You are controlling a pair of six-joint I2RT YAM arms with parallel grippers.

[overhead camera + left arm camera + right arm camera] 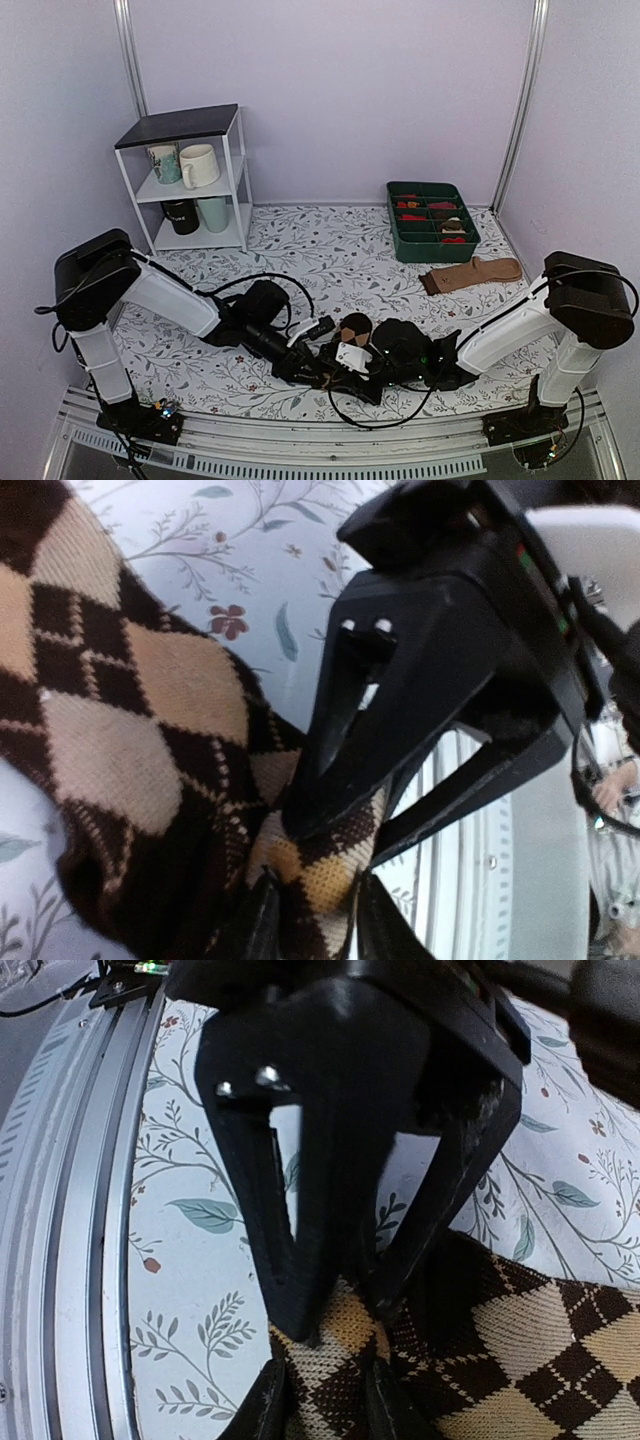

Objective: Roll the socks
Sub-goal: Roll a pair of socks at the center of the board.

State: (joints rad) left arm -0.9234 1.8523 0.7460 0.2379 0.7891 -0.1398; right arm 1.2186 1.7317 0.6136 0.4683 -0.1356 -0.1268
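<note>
you have the socks bunched at the near middle of the tabletop, with both arms reaching in over them from either side. the left fingers stand a little apart with a fold of the patterned knit filling the gap; i cannot tell whether they bite on it or only bracket it. the right fingers meet the same bunch from the other side and look pinched onto a fold, so treat that side as gripping the socks. the two pairs of tips sit just beside each other, close to the near edge of the tabletop

expect the socks to be light, soft and floppy: no stiffness at all, so whatever you don't hold will sag, drag and unroll. the knit looks grippy rather than slippery and should stretch before it slides, and there is nothing to break. take hold through the full thickness of both layers, near one end, not just a surface loop, or the top layer may peel off alone. for the roll, i judge you want one pair pinning the body flat and the other turning the end over. with the tips this close, they could snag each other or a thread. leave the plain tan sock at the far right alone
</note>
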